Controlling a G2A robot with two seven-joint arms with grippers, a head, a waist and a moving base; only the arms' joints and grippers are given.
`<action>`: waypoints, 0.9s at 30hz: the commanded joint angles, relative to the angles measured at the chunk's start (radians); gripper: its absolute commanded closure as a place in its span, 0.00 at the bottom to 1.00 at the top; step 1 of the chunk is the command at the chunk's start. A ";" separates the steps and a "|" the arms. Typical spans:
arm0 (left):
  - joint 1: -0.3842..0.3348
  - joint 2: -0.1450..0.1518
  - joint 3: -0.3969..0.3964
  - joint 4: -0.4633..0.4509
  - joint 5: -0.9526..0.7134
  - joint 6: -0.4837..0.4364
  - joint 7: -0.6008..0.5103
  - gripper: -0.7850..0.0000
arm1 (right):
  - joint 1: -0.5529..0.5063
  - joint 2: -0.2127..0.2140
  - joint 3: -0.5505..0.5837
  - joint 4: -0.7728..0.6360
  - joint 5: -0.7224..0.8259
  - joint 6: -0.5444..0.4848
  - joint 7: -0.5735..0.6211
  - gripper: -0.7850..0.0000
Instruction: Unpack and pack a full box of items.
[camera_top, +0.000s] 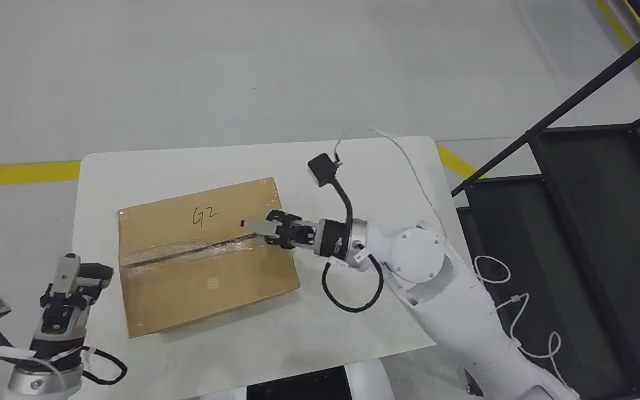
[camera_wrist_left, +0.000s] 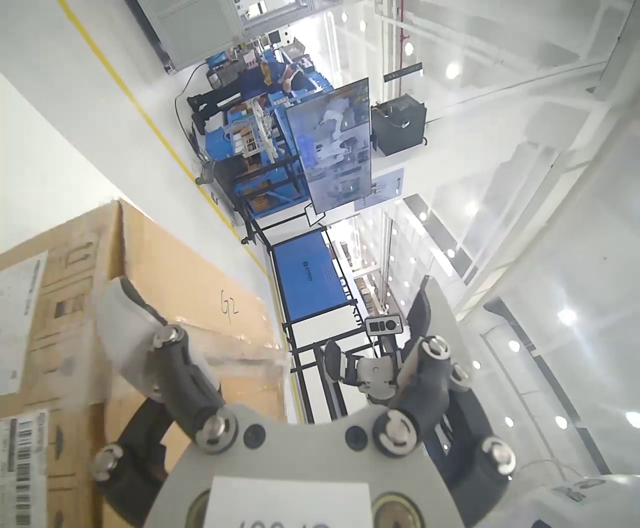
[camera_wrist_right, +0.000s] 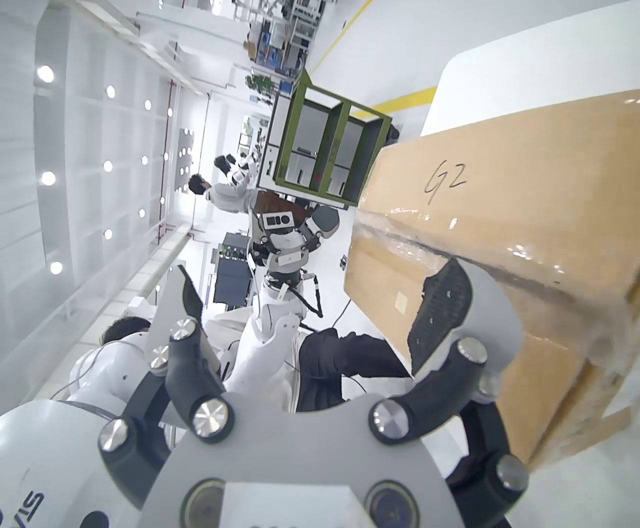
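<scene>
A closed cardboard box (camera_top: 205, 255), marked "G2" and sealed with clear tape along its middle seam, lies on the white table (camera_top: 180, 170). My right gripper (camera_top: 273, 228) is at the right end of that seam, open. In the right wrist view the right gripper (camera_wrist_right: 315, 290) has one finger (camera_wrist_right: 440, 310) resting over the box (camera_wrist_right: 525, 200) beside the tape, and the other stands free in the air. My left gripper (camera_top: 66, 290) hangs off the table's left edge near the box's front left corner. The left gripper (camera_wrist_left: 272, 300) is open, with one finger (camera_wrist_left: 125, 320) close to the box (camera_wrist_left: 165, 280).
A small black device (camera_top: 322, 168) with a white cable is mounted on the right arm. A dark metal rack (camera_top: 560, 210) stands just right of the table. White cables (camera_top: 520, 300) trail on it. Bare table lies behind and in front of the box.
</scene>
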 joint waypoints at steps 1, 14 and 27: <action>-0.016 0.004 -0.052 0.026 -0.082 0.005 -0.041 0.00 | 0.062 -0.013 -0.064 0.025 -0.012 0.027 -0.009 0.00; -0.134 0.016 -0.222 0.186 -0.044 -0.021 -0.036 0.00 | 0.419 -0.152 -0.400 0.229 0.056 0.202 -0.093 0.00; -0.124 0.013 -0.223 0.185 -0.053 -0.032 -0.032 0.00 | 0.450 -0.171 -0.424 0.260 0.072 0.197 -0.103 0.00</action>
